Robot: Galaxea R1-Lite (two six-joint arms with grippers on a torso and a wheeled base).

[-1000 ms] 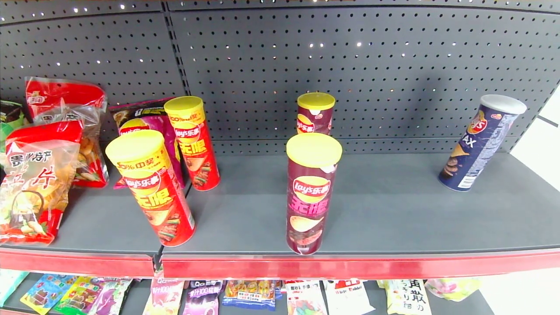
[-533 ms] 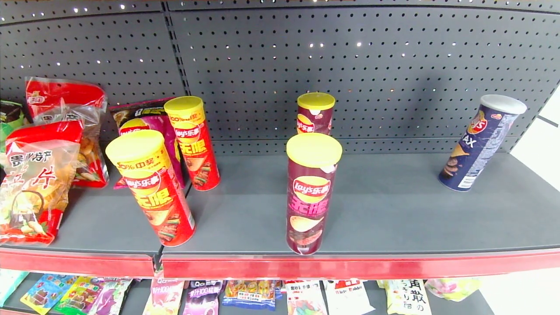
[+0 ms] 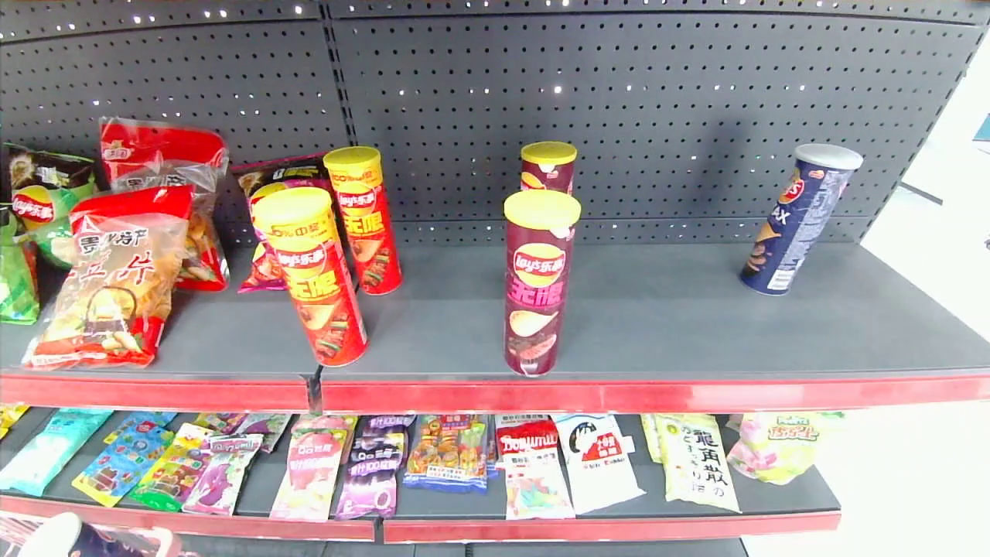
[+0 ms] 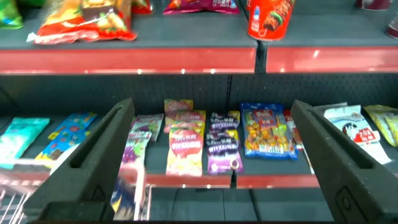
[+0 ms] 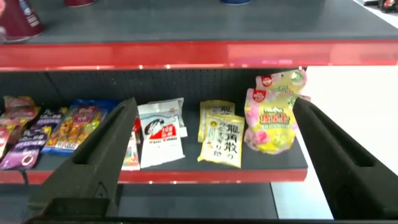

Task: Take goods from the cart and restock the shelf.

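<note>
Head camera backed off since second ago; cans point(image 3: 540, 278) on shelf point(image 3: 657, 325) unmoved. Left gripper point(image 4: 211, 109), right gripper point(image 5: 214, 106): both spread wide, empty, facing lower shelf point(image 3: 580, 528). Likely cart wire point(image 4: 13, 198) near left; next pick pending.

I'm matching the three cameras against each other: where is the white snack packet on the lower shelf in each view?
Head view: white snack packet on the lower shelf, below the front maroon chip can.
Left wrist view: packet beside the yellow-green packet.
Right wrist view: packet beside the same yellow-green packet.
Shared landmark: the upper shelf's red front edge, above it.
</note>
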